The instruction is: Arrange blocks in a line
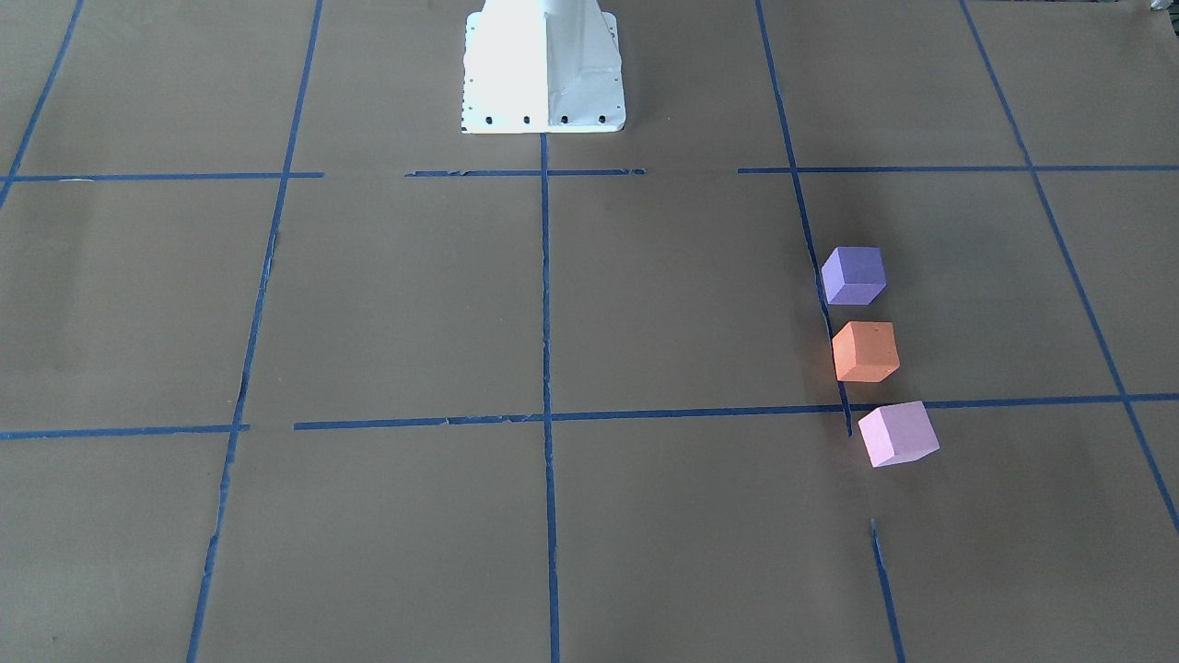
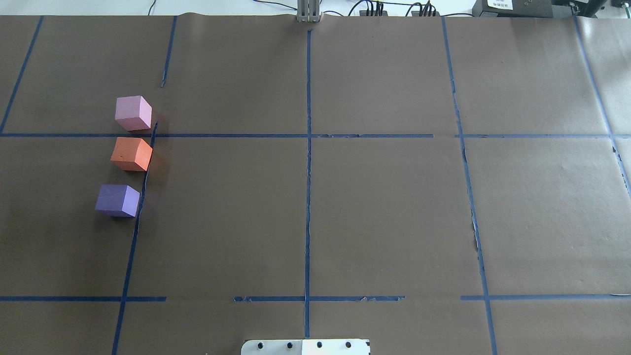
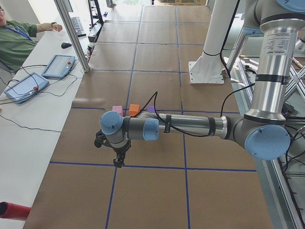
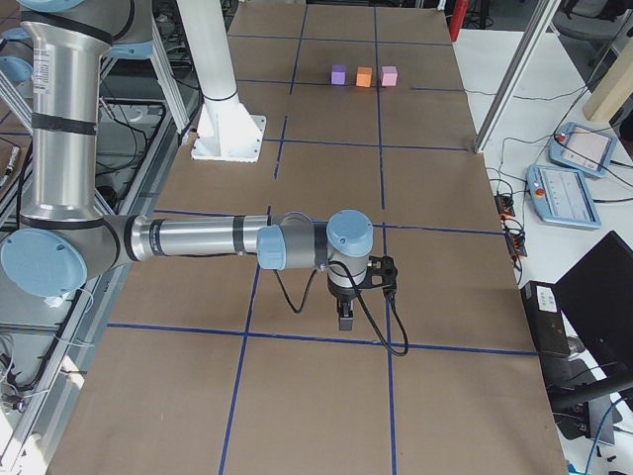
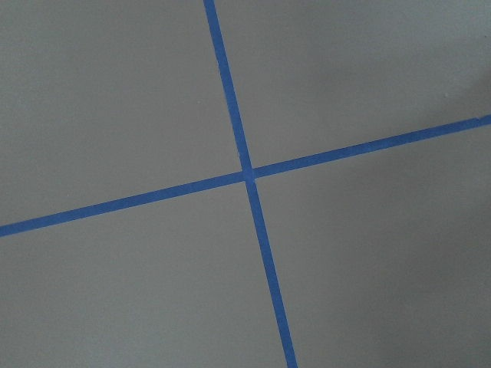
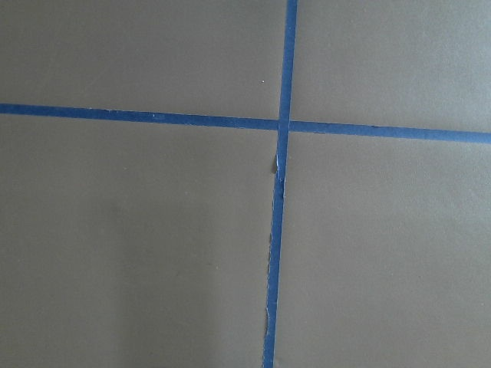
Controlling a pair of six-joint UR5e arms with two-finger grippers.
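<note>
Blocks: we see three matte cubes, purple block (image 2: 117,200), orange block (image 2: 131,154) and pink block (image 2: 133,113), in a gapped row on the robot's left.
Grippers: for left gripper (image 3: 117,162) and right gripper (image 4: 344,323), we cannot tell the fingers' spread.

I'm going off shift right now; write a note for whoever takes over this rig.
Left claw: empty, away from the blocks; open or shut, cannot tell.
Right claw: same.
Pink block, orange block and purple block stand in a row along a blue tape line on the robot's left, gaps between, purple nearest the robot.
Done: the line looks formed.
Left: likely nothing, perhaps nudge pink straighter.
</note>
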